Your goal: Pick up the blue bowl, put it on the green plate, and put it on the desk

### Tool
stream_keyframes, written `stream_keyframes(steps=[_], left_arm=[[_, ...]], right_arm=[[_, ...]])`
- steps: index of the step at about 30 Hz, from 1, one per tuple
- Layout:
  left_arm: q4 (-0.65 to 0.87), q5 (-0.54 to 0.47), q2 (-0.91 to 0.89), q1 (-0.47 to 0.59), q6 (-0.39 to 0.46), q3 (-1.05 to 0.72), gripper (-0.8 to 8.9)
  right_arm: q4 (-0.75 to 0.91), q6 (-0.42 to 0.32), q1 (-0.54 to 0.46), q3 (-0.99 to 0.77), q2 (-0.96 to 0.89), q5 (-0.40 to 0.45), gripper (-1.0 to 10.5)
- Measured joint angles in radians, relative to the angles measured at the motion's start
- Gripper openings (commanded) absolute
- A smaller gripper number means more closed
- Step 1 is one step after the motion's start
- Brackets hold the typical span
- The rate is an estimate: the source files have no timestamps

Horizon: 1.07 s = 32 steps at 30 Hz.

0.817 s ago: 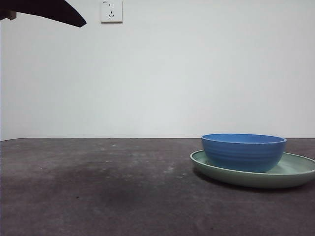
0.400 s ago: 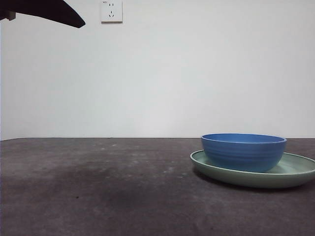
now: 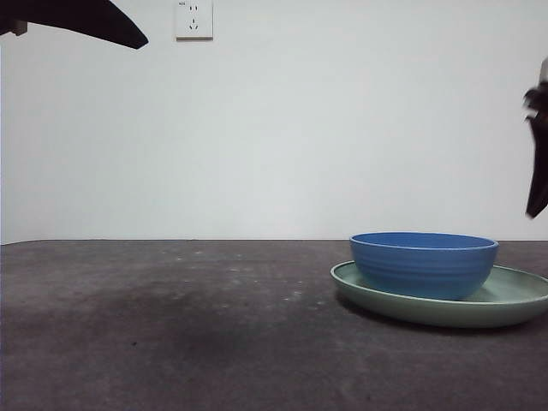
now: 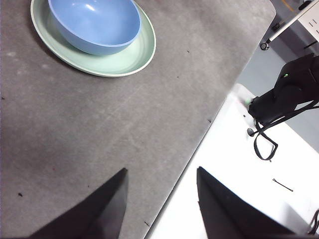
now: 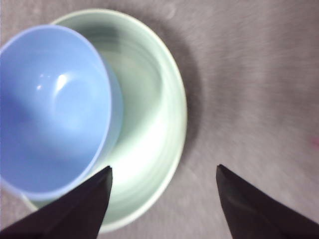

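Note:
The blue bowl [image 3: 424, 264] sits inside the green plate [image 3: 517, 301] on the right part of the desk [image 3: 171, 325]. My right gripper [image 5: 163, 170] hangs open above the plate [image 5: 149, 114], beside the bowl [image 5: 50, 109], with nothing between its jaws. In the front view it shows as a dark tip [image 3: 538, 145] at the right edge, above the plate. My left gripper [image 4: 162, 181] is open and empty, well away from the bowl [image 4: 94, 22] and plate [image 4: 130, 58], over the desk's edge. It appears as a black tip [image 3: 77, 19] at the front view's top left.
A white wall with a socket [image 3: 193, 18] stands behind the desk. In the left wrist view the desk ends at a white surface [image 4: 239, 169] that carries a black device with cables [image 4: 284, 92].
A dark arm part has come into the front view at the right edge, above the plate. Bowl, plate and the top-left tip have stayed put.

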Motion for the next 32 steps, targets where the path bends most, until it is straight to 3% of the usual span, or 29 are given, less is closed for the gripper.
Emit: stream_keyframes(steps=[17, 25, 32], left_arm=[[0.000, 0.000, 0.000, 0.000, 0.000, 0.000, 2.23], [0.000, 0.000, 0.000, 0.000, 0.001, 0.000, 2.23], [0.000, 0.000, 0.000, 0.000, 0.000, 0.000, 2.23]], right_arm=[[0.172, 0.000, 0.010, 0.000, 0.239, -0.021, 1.8], [0.204, 0.000, 0.010, 0.000, 0.255, -0.040, 0.1], [0.208, 0.001, 0.010, 0.000, 0.256, -0.041, 0.1]])
